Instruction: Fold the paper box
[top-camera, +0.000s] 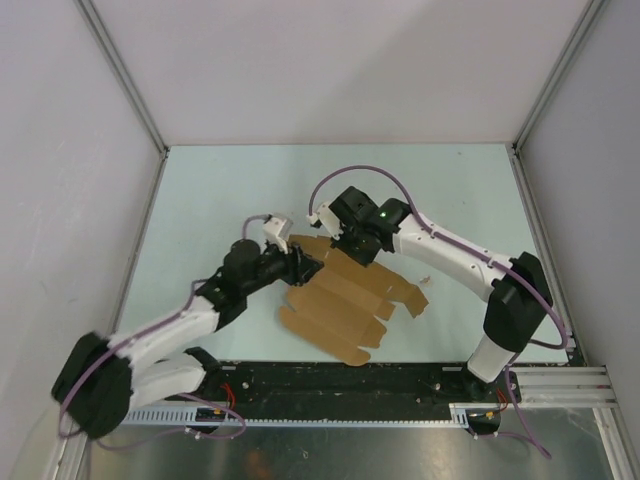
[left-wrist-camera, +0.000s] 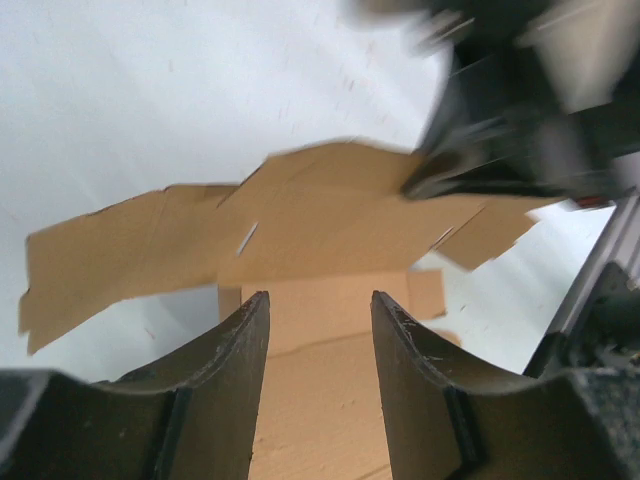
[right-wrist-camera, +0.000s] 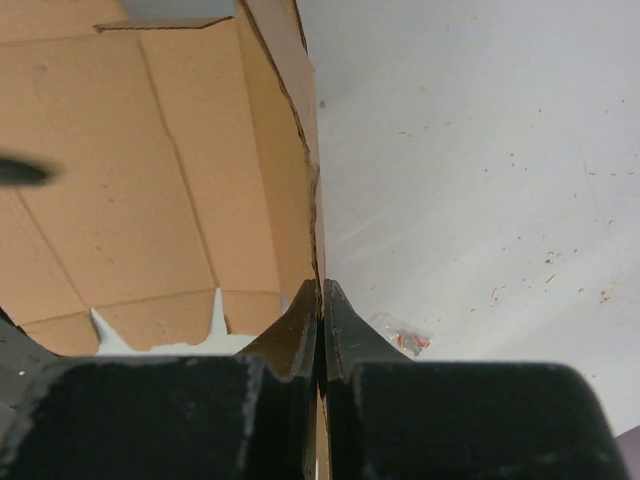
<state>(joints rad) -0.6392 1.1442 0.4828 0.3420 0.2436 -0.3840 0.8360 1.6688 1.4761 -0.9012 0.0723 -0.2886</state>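
Observation:
The paper box (top-camera: 350, 298) is a flat brown die-cut sheet with flaps, lying mid-table with its far edge lifted. My right gripper (top-camera: 352, 246) is shut on that raised edge; in the right wrist view its fingers (right-wrist-camera: 322, 292) pinch the thin cardboard edge (right-wrist-camera: 312, 180) while the panels (right-wrist-camera: 150, 180) spread to the left. My left gripper (top-camera: 300, 263) hovers at the sheet's left end. In the left wrist view it (left-wrist-camera: 320, 300) stands open, a cardboard panel (left-wrist-camera: 320, 215) showing between and beyond its fingers, which do not pinch it.
White enclosure walls with metal posts (top-camera: 150, 130) ring the pale table. A small clear plastic scrap (right-wrist-camera: 402, 336) lies on the table just right of the right gripper. The right arm's blurred black wrist (left-wrist-camera: 520, 110) fills the upper right of the left wrist view.

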